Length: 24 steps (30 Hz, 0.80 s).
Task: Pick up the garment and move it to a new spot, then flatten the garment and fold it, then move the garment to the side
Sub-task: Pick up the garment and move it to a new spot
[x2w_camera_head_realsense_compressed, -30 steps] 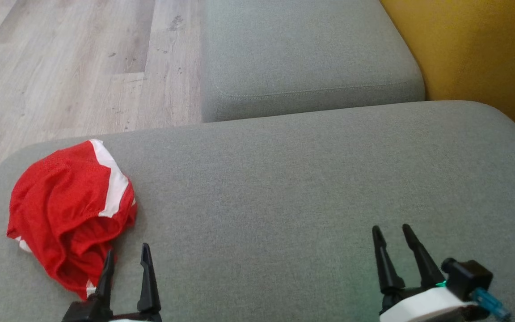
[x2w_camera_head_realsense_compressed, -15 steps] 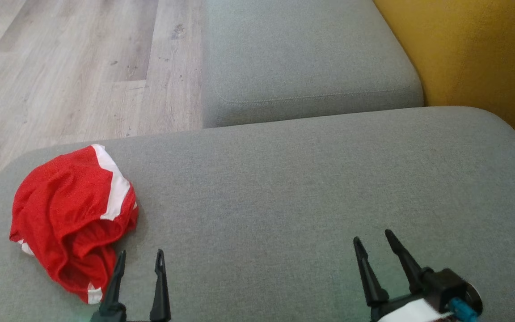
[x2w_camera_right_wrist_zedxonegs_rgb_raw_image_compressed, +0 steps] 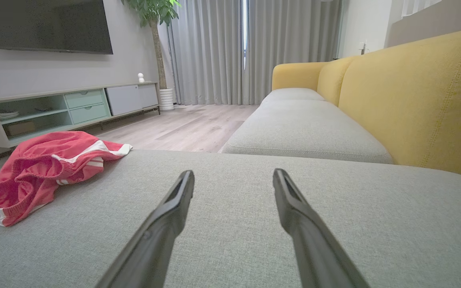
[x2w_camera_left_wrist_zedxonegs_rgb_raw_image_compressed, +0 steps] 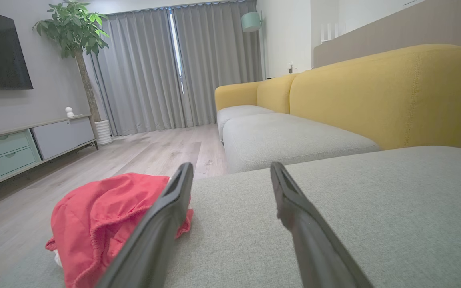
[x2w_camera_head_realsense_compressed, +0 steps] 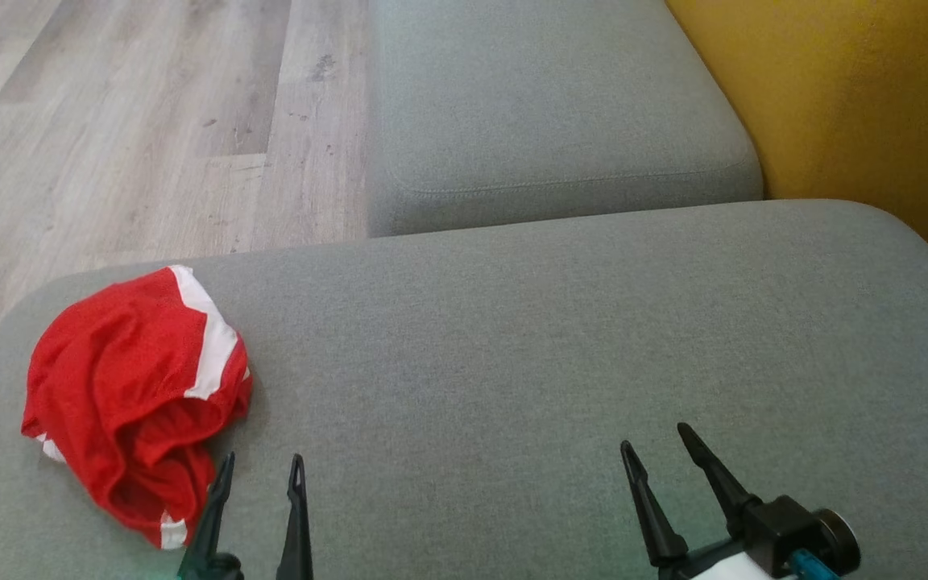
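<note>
The garment (x2w_camera_head_realsense_compressed: 130, 399) is a crumpled red mesh piece with white stripes, lying near the left end of the grey cushion (x2w_camera_head_realsense_compressed: 512, 338). In the left wrist view the garment (x2w_camera_left_wrist_zedxonegs_rgb_raw_image_compressed: 102, 222) sits just left of my left finger; in the right wrist view the garment (x2w_camera_right_wrist_zedxonegs_rgb_raw_image_compressed: 42, 168) lies far to the left. My left gripper (x2w_camera_head_realsense_compressed: 261, 471) hovers open at the bottom of the head view, just right of the garment's near edge, nothing between its fingers. My right gripper (x2w_camera_head_realsense_compressed: 657, 443) is open too, over bare cushion at the lower right.
A second grey seat cushion (x2w_camera_head_realsense_compressed: 544, 113) lies beyond, with the yellow sofa back (x2w_camera_head_realsense_compressed: 859, 105) to the right. Wooden floor (x2w_camera_head_realsense_compressed: 109, 137) drops off past the cushion's far left edge. A TV cabinet (x2w_camera_right_wrist_zedxonegs_rgb_raw_image_compressed: 66, 108), a potted plant (x2w_camera_left_wrist_zedxonegs_rgb_raw_image_compressed: 76, 28) and curtains stand across the room.
The head camera has tilted, so the scene sits slightly lower. Both grippers have drawn back toward the bottom edge; the right one has also shifted left. The garment lies unmoved.
</note>
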Tool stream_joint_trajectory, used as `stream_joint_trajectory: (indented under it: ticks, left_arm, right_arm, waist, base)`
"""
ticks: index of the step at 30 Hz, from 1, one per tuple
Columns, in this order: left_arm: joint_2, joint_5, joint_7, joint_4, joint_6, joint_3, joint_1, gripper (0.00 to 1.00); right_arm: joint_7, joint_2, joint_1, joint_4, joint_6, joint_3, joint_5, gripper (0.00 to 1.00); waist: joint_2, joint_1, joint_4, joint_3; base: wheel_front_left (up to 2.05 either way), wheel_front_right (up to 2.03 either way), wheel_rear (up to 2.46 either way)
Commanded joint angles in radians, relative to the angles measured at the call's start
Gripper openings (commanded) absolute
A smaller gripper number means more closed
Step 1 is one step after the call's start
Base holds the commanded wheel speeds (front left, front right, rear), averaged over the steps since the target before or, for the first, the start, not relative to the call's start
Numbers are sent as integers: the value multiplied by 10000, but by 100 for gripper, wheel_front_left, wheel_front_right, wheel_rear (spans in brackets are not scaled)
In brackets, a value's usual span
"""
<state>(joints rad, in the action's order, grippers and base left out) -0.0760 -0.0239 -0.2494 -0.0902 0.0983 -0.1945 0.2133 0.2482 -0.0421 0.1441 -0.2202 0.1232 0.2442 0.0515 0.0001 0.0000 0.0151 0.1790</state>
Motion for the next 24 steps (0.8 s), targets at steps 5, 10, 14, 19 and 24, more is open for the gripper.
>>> stream_joint_trajectory:
  ticks: [5,10,14,19,24]
  left_arm:
    - [-22,45,-124,240,66,293,-345,100]
    - [-30,64,-124,116,54,315,-400,100]
    - [-70,77,-124,53,56,354,-406,100]
    - [-201,70,-124,5,65,491,-354,100]
    - [-322,67,-124,63,109,649,-297,100]
  right_arm:
    - [136,-81,-255,294,75,202,-57,100]
    - [136,-81,-186,287,75,194,-48,100]
    - [136,-81,-140,286,75,227,31,100]
    - [136,-81,-123,293,75,323,149,100]
    - [136,-81,-106,290,75,368,251,100]
  waist:
    - [-1,0,-98,36]
    - [-1,0,-524,-3]
    - [-1,0,-1080,12]
    - [-1,0,-1878,45]
    - [-1,0,-2652,47]
  base:
    - [0,0,0]
    - [0,0,0]
    - [0,0,0]
    - [0,0,0]
    - [0,0,0]
